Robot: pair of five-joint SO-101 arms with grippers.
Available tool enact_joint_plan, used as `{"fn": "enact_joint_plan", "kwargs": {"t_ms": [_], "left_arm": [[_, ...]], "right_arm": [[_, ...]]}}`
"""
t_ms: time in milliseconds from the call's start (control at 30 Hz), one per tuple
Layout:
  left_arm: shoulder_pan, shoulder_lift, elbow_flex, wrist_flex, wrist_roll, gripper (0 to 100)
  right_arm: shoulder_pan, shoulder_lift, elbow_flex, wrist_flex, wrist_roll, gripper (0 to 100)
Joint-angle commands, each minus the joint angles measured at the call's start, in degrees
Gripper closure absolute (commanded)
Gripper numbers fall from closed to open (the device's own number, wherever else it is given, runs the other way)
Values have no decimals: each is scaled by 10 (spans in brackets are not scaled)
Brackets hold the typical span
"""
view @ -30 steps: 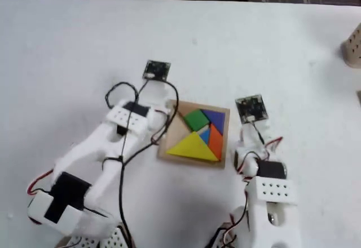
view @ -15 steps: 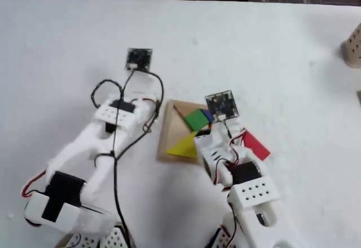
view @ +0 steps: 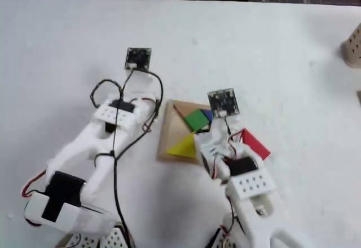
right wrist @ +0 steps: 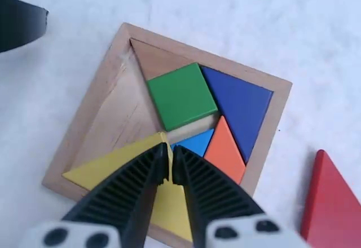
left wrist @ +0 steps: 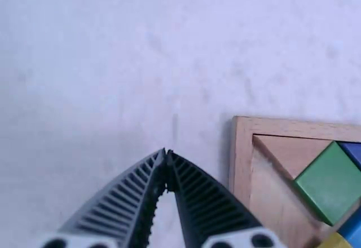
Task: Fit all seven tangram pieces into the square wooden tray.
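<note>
Wooden tray (right wrist: 87, 106): on the table between the two arms, turned slightly askew. It holds the green square (right wrist: 181, 94), blue triangle (right wrist: 240, 110), orange triangle (right wrist: 225, 153) and yellow triangle (right wrist: 110, 169), and a bare triangular gap (right wrist: 115, 118) lies along its left side.
Red triangle (view: 256, 145): flat on the table just outside the tray's right rim, partly under the right arm.
Heading: one corner points to the table's far side. The visible straight edge runs diagonally from that corner toward the near right.
Left gripper (left wrist: 166, 156): fingers pressed together on nothing, over bare table beside a tray corner.
Right gripper (right wrist: 169, 151): fingers pressed together, empty, above the yellow triangle's tip.
Risk: lowering here could knock seated pieces loose. If the red triangle goes in unturned, it would likely ride up on the rim.
</note>
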Motion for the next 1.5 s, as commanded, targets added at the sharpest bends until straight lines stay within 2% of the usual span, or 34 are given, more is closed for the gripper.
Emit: {"fn": "enact_joint_plan", "kwargs": {"t_ms": [0, 200, 467, 600, 1100, 1333, 1467], "left_arm": [[-2, -28, -3, -15, -5, 976], [-1, -28, -3, -15, -5, 976], [-1, -28, -3, -15, -6, 976], [-1, -28, -2, -15, -6, 976], [-1, -28, -2, -12, -6, 976], [-1, -28, -2, -11, -6, 976], [0, -28, -2, -11, -6, 976]], "right_arm": [[14, 100, -109, 55, -7, 981], [43, 207, -147, 15, -7, 981], [40, 235, -146, 11, -7, 981], [39, 267, -147, -26, -6, 981], [39, 280, -161, -36, -3, 981], [89, 280, -162, -87, -2, 981], [95, 274, -170, -80, -1, 981]]}}
